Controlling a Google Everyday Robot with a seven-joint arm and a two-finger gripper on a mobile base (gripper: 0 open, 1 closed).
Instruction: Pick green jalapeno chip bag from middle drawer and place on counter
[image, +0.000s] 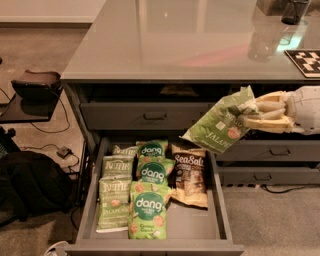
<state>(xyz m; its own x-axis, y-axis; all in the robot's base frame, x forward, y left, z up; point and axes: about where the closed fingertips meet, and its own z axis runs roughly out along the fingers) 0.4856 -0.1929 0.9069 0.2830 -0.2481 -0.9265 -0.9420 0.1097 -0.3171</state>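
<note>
Hand with green jalapeno chip bag, counter edge overhead, drawer below

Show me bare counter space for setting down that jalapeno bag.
The counter is bare across its left and middle, to the front edge. Its right end is crowded by a checkered board and dark cup. The gripper holds the green jalapeno chip bag below that edge.

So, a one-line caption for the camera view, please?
Gripper holds a pale olive-green crinkly chip bag near the right rim of the open dark grey drawer, below the glossy grey counter.
</note>
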